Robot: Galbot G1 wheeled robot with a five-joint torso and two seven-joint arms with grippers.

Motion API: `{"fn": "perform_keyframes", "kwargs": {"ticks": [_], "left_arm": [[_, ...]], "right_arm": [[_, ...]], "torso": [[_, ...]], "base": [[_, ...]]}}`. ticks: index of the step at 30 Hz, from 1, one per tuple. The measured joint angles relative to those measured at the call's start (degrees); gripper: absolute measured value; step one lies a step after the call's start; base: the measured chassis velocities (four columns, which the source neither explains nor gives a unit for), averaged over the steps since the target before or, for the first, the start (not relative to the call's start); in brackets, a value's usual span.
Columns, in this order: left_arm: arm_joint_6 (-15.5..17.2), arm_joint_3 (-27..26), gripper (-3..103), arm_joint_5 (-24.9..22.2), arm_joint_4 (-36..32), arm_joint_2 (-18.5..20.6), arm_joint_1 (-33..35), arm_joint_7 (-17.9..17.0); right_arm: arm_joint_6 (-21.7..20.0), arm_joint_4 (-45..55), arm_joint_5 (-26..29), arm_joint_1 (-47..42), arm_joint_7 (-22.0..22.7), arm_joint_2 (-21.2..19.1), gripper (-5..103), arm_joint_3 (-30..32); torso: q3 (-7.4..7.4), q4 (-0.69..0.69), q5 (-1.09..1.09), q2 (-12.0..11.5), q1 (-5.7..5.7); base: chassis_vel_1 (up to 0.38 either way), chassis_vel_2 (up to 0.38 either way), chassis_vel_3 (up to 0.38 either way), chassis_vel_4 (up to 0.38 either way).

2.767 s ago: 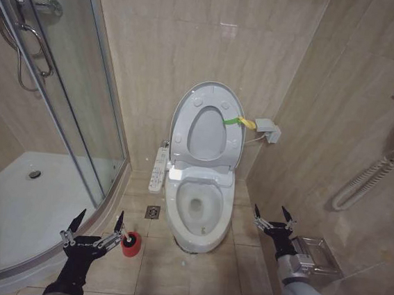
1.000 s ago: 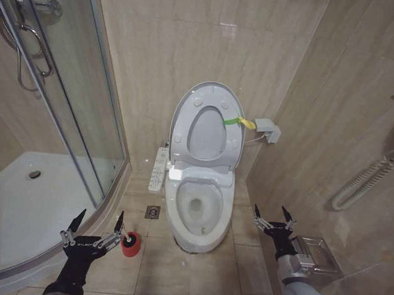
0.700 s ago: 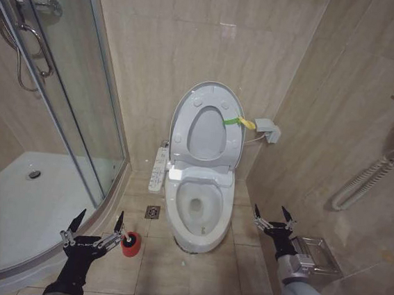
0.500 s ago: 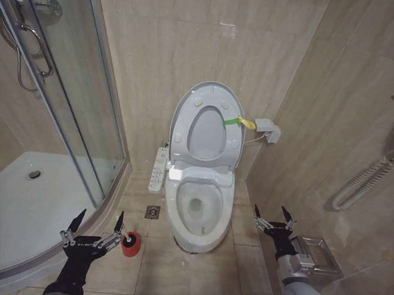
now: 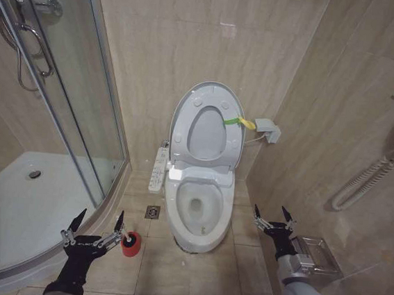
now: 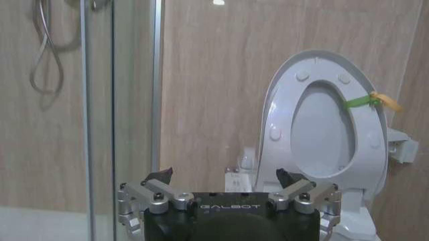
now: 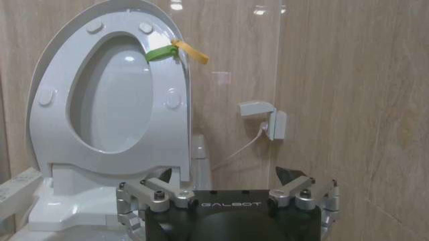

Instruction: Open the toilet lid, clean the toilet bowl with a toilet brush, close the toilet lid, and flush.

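Two spread claws, left claw (image 6: 225, 176) and right claw (image 7: 228, 175), read "GALBOT"

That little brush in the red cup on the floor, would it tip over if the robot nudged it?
Probably, yes. The toilet brush stands in a small red cup holder with a narrow base on smooth floor tiles, so a sideways push would likely slide or topple it. It looks light and stiff-handled, easy to lift with the open left gripper beside it.

one toilet bowl (image 5: 197, 214), one toilet lid (image 5: 207, 127), two grippers
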Motion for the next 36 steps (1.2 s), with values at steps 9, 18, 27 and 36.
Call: {"fn": "perform_keyframes", "kwargs": {"ticks": [9, 18, 27, 36], "left_arm": [[4.44, -2.51, 100, -13.35, 7.48, 8.21, -7.89, -0.65], [9.13, -5.14, 100, -27.53, 15.33, 16.91, -16.28, -1.32], [9.11, -4.87, 100, -27.62, 19.05, 21.69, -21.49, -1.61], [5.53, -3.79, 100, -24.97, 19.66, 19.98, -20.55, -0.97]], "right_arm": [[0.00, 0.00, 0.00, 0.00, 0.00, 0.00, 100, 0.00], [0.00, 0.00, 0.00, 0.00, 0.00, 0.00, 100, 0.00], [0.00, 0.00, 0.00, 0.00, 0.00, 0.00, 100, 0.00], [0.00, 0.00, 0.00, 0.00, 0.00, 0.00, 100, 0.00]], "torso": [[0.00, -0.01, 0.00, 0.00, 0.00], [0.01, 0.00, -0.01, 0.00, 0.00], [0.01, -0.01, 0.00, 0.00, 0.01], [0.00, 0.00, 0.01, 0.00, 0.00]], "base": [[0.000, 0.000, 0.000, 0.000], [0.000, 0.000, 0.000, 0.000], [0.000, 0.000, 0.000, 0.000], [0.000, 0.000, 0.000, 0.000]]}}
